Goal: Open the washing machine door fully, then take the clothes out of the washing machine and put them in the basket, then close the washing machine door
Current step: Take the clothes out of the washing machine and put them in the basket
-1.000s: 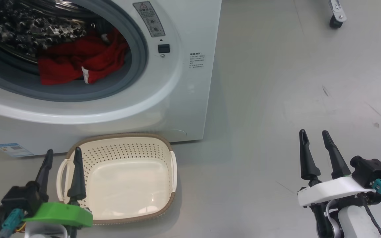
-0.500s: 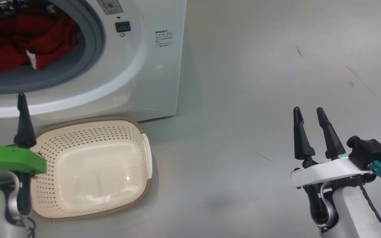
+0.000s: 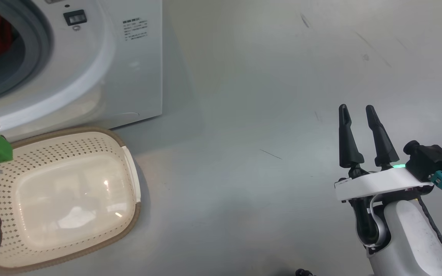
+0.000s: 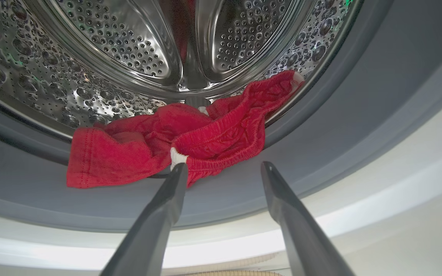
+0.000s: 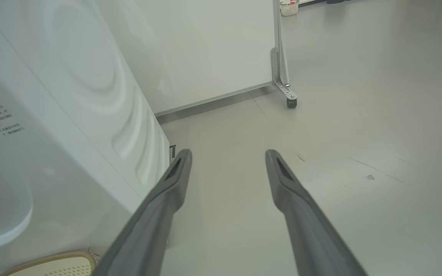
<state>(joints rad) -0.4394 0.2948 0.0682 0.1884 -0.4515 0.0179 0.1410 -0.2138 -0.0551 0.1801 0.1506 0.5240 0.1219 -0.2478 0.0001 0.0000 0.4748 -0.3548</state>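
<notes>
The washing machine (image 3: 129, 76) stands at the upper left with its round opening uncovered; the washing machine door is out of view. Red clothes (image 4: 190, 134) with white trim lie at the front of the steel drum (image 4: 129, 46), partly over the grey gasket (image 4: 340, 126). My left gripper (image 4: 224, 165) is open just before the gasket, its left fingertip close to the white trim. The cream basket (image 3: 71, 145) sits on the floor below the opening, with nothing in it. My right gripper (image 3: 356, 107) hangs open over bare floor to the right, holding nothing.
Grey floor (image 3: 263, 96) stretches to the right of the machine. A white wheeled panel (image 5: 213, 50) with a caster (image 5: 291, 102) stands behind the machine's side. A small basket (image 5: 289, 7) sits far off.
The head camera has swung right, so the machine and basket sit further left in the picture. My left gripper has moved from over the basket toward the drum opening. The right gripper stays open.
</notes>
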